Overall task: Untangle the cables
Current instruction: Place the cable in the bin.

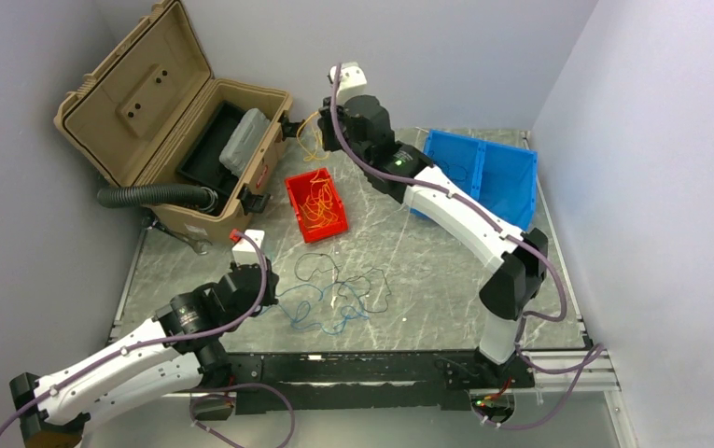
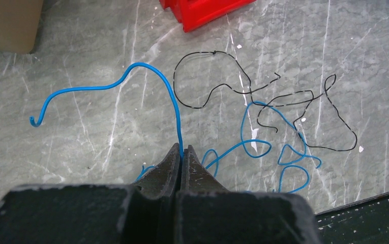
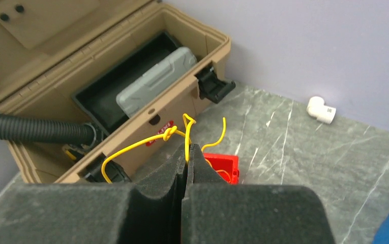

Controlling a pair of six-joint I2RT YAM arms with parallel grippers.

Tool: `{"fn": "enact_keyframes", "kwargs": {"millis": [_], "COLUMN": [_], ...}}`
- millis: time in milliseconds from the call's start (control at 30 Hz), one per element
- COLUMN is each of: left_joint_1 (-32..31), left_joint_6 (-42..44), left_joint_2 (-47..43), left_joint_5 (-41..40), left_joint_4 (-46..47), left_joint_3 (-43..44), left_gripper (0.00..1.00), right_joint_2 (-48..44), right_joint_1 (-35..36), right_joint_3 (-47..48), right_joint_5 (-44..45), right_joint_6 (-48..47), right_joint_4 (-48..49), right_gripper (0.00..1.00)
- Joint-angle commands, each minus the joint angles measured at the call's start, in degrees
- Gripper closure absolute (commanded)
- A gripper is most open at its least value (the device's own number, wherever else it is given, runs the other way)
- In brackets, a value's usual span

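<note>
A loose tangle of blue cables [image 1: 320,313] and thin dark cables [image 1: 371,285] lies on the table in front of the left arm. My left gripper [image 2: 182,151] is shut on a blue cable [image 2: 146,68] that arcs up and to the left, ending in a small hook. More blue loops [image 2: 283,152] and dark loops [image 2: 329,122] lie to its right. My right gripper [image 3: 188,150] is shut on a yellow cable [image 3: 131,147], held up behind the red bin [image 3: 222,165]. In the top view the right gripper [image 1: 323,126] is at the back, the yellow cable [image 1: 308,131] dangling beside it.
A red bin [image 1: 315,203] holds several orange-yellow cables. An open tan toolbox [image 1: 185,131] stands back left with a black ribbed hose [image 1: 152,194]. A blue bin [image 1: 483,168] stands back right. A white fitting [image 3: 320,109] lies by the back wall.
</note>
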Motion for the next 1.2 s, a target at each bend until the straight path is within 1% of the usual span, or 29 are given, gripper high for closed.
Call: {"fn": "enact_keyframes", "kwargs": {"millis": [0, 133, 500, 867, 1033, 1167], "left_joint_1": [0.02, 0.02, 0.03, 0.03, 0.03, -0.02], "left_joint_6": [-0.27, -0.23, 0.02, -0.22, -0.63, -0.63], "left_joint_2": [-0.47, -0.52, -1.21, 0.00, -0.47, 0.21], "left_joint_5": [0.37, 0.46, 0.11, -0.80, -0.70, -0.68], "left_joint_4": [0.57, 0.55, 0.05, -0.61, 0.20, 0.29], "left_joint_3": [-0.26, -0.22, -0.08, 0.34, -0.24, -0.07], "left_gripper": [1.00, 1.00, 1.00, 1.00, 1.00, 1.00], "right_joint_2": [0.76, 1.81, 6.67, 15.39, 18.94, 24.54], "right_joint_1": [0.27, 0.29, 0.27, 0.24, 0.37, 0.33], "right_joint_3": [-2.56, -5.33, -7.76, -7.39, -8.42, -4.39], "right_joint_5": [0.07, 0.09, -0.75, -0.14, -3.18, -3.16], "right_joint_6": [1.18, 1.53, 2.81, 6.86, 9.13, 9.30], "right_joint_4": [3.76, 4.82, 3.18, -4.78, -5.50, -8.05], "right_gripper": [1.00, 1.00, 1.00, 1.00, 1.00, 1.00]}}
